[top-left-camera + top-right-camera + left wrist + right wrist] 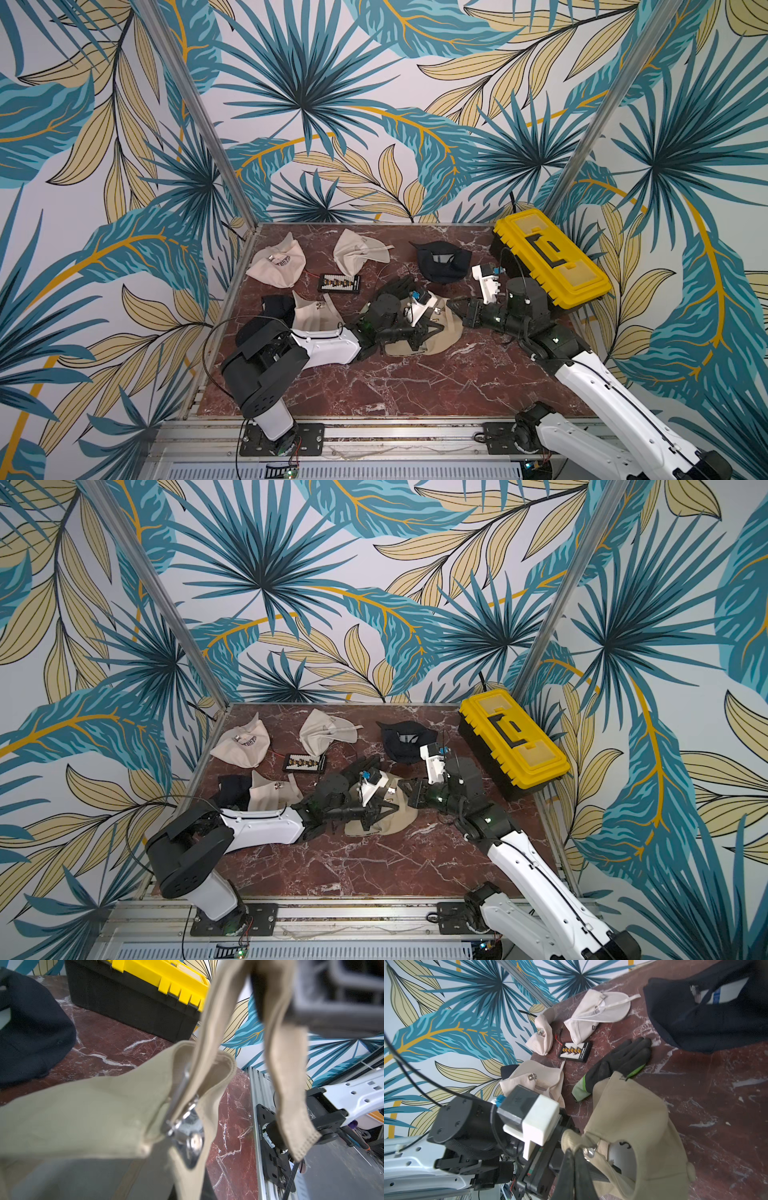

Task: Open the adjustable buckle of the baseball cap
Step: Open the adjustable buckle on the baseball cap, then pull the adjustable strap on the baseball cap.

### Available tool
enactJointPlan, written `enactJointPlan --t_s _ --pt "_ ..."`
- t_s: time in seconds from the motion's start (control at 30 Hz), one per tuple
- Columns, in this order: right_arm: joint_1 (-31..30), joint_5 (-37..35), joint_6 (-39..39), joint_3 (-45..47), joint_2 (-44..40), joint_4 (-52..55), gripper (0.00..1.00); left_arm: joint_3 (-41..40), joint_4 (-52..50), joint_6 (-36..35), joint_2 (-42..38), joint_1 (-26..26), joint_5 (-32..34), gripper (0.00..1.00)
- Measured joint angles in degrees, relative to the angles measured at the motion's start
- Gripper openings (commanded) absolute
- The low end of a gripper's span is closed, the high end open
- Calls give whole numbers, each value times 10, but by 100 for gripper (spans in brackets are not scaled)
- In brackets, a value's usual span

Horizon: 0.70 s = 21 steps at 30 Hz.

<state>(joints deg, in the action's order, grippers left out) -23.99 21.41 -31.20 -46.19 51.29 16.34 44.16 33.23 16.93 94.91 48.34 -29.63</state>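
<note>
Closest to the lens in the left wrist view: one khaki strap [212,1022], pinched in the closed jaws of the right gripper above its stitched free end. The strap runs down through one silver metal buckle [187,1136] at the rear opening of the khaki baseball cap [83,1109] and is threaded through it.

Left gripper: fingers pressed fully together on the cap's rear band, just beside the buckle.

Location: the khaki cap lies mid-way across the red marble-pattern table [415,386], between the two arms.

Count, both top views:
- Caps, five in all: the khaki one, a far-left cream cap [278,262], a far-centre cream cap [357,251], a near-left cream cap [316,316] and one navy cap [442,259] with a white inner label.
- One black fabric bundle [276,305], touching the near-left cream cap.
- One black glove [618,1059] with a green cuff, partly under the khaki cap's edge.
- One small black-framed abacus [338,284], between the far cream caps and the glove.
- One black toolbox [552,257] with a yellow lid, at the far right edge.

Writing: the far-left cream cap carries dark block lettering, possibly TOKYO; it is too soft to confirm.
</note>
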Motion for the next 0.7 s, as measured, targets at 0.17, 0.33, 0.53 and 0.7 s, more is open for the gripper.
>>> enactJointPlan --t_s 0.17,0.33,0.53,0.7 --pt "0 -2 0 0 0 -2 12 -1 -1 2 0 0 0 0" --pt "0 -5 15 0 -3 -2 58 -5 -6 2 -2 0 0 0" --pt "1 -56 57 -35 -1 56 59 -8 -17 -2 -3 0 -10 0" --pt "4 -107 117 -85 28 108 59 -24 -20 -54 -25 0 -51 0"
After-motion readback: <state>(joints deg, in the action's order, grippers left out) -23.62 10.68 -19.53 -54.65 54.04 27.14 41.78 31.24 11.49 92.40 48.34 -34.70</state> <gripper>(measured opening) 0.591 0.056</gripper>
